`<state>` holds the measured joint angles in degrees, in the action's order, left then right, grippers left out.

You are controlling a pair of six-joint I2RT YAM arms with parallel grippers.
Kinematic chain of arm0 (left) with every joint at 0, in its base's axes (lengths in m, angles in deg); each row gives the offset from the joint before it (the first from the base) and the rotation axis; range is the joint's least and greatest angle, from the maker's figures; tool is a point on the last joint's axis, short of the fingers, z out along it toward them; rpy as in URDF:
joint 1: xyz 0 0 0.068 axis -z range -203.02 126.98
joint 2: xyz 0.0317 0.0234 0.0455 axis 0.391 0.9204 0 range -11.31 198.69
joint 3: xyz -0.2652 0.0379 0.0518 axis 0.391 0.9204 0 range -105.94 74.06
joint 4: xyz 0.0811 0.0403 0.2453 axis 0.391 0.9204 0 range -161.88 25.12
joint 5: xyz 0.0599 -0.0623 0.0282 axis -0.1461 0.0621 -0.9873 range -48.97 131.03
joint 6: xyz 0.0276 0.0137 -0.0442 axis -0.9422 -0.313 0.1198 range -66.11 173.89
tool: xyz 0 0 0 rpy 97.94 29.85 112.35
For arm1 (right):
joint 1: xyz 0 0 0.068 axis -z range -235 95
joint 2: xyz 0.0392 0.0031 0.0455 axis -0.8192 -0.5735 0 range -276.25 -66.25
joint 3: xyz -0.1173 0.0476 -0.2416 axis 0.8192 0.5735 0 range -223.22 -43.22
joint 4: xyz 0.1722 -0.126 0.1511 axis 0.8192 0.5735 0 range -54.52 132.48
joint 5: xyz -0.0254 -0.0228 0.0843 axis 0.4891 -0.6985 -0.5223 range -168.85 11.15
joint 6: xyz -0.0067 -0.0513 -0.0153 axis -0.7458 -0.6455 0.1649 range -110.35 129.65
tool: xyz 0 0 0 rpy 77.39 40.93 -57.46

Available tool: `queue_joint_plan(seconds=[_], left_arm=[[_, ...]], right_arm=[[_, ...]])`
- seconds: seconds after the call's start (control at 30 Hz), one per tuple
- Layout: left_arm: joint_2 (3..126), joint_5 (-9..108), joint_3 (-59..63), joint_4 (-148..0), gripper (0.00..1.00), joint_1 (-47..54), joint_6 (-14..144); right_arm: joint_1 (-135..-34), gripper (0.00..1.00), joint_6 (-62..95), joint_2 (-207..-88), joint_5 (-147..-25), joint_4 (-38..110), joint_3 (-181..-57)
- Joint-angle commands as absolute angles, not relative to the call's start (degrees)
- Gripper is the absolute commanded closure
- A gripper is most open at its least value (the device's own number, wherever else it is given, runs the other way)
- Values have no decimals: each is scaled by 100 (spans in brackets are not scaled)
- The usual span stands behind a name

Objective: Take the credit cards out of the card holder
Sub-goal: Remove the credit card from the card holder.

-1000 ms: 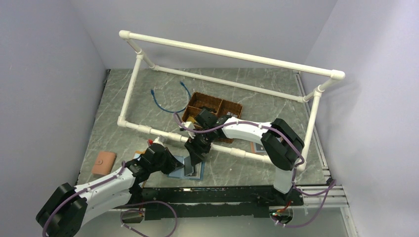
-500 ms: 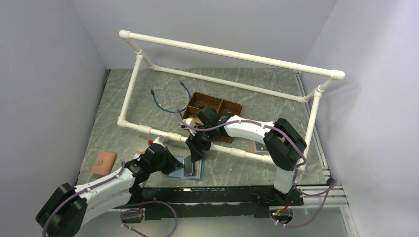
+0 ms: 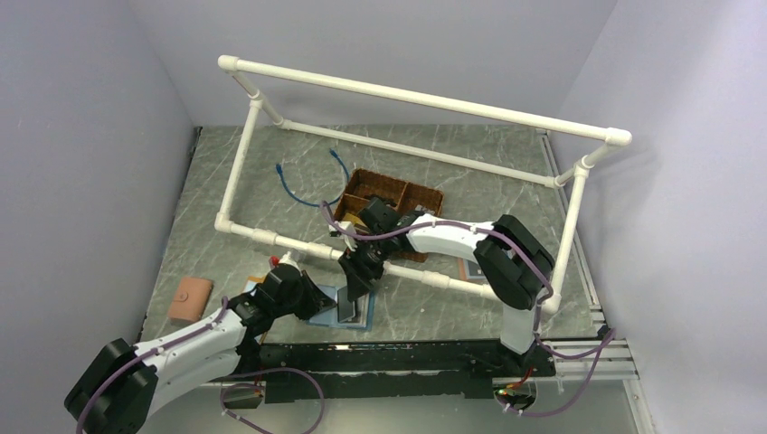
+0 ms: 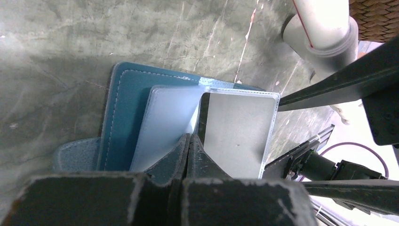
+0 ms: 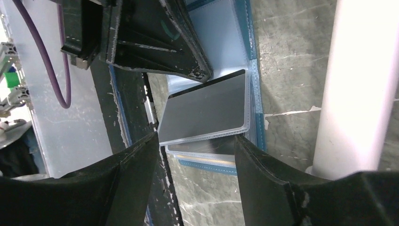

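The card holder [image 3: 364,319] lies open on the tabletop [image 3: 434,181] at 6 o'clock in the overhead view, just inside the near edge and between the two arms. One dark credit card [image 5: 207,110] sits in a clear sleeve of it, raised at an angle off the blue cover.

The left gripper [image 4: 189,141] reaches in from 8 o'clock. Its jaws are closed tight, tips down on the clear leaf beside the card. Whether a leaf is pinched between them I cannot tell.

The right gripper [image 5: 195,137] comes in from 1 o'clock, over the front pipe of the white frame [image 3: 407,271]. Its jaws are open, one on each side of the sleeve's free end and not clearly touching it.

Over the last second the left arm has held its place, while the right arm's elbow has drawn slightly inward and its wrist has settled closer over the holder. I judge the holder is being steadied while the right jaws line up for the pull. No card is out yet. The risk is gripping sleeve along with card, which would drag the whole holder.
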<state>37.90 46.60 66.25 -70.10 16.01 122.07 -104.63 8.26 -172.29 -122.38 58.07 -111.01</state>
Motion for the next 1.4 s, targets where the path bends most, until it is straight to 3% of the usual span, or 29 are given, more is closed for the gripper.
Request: queue_joint_plan(seconds=[0.0, 0.2, 0.43, 0.5, 0.57, 0.67, 0.8, 1.07, 1.37], left_arm=[[3748, 4483, 6801, -6277, 100, 1602, 12040], [3588, 4506, 6826, -6300, 100, 1608, 12074], [2884, 4518, 6800, -6103, 99, 1608, 12065], [2481, 4508, 6808, -5951, 94, 1609, 12088], [2144, 4518, 6808, -5799, 81, 1609, 12131], [1618, 4588, 6861, -5652, 60, 1609, 12159], [1049, 4707, 7026, -5639, 47, 1602, 12237], [934, 4770, 7154, -5591, 44, 1609, 12464], [2158, 4953, 7034, -6297, 41, 1609, 12474]], right_arm=[[-10539, 39, 1185, -17387, -12350, 5538, -11077], [-10614, 43, 1522, -17470, -12393, 5277, -10986], [-10616, 86, 1701, -17455, -12295, 5096, -10906], [-10598, 93, 1703, -17445, -12267, 5097, -10902], [-10520, 100, 1736, -17445, -12367, 5061, -10884], [-10392, 100, 1765, -17370, -12711, 4946, -10829], [-10316, 100, 1860, -17243, -13185, 4717, -10736], [-10147, 100, 2327, -17152, -13632, 4222, -10534], [-10066, 100, 2118, -17083, -13205, 4423, -10564]])
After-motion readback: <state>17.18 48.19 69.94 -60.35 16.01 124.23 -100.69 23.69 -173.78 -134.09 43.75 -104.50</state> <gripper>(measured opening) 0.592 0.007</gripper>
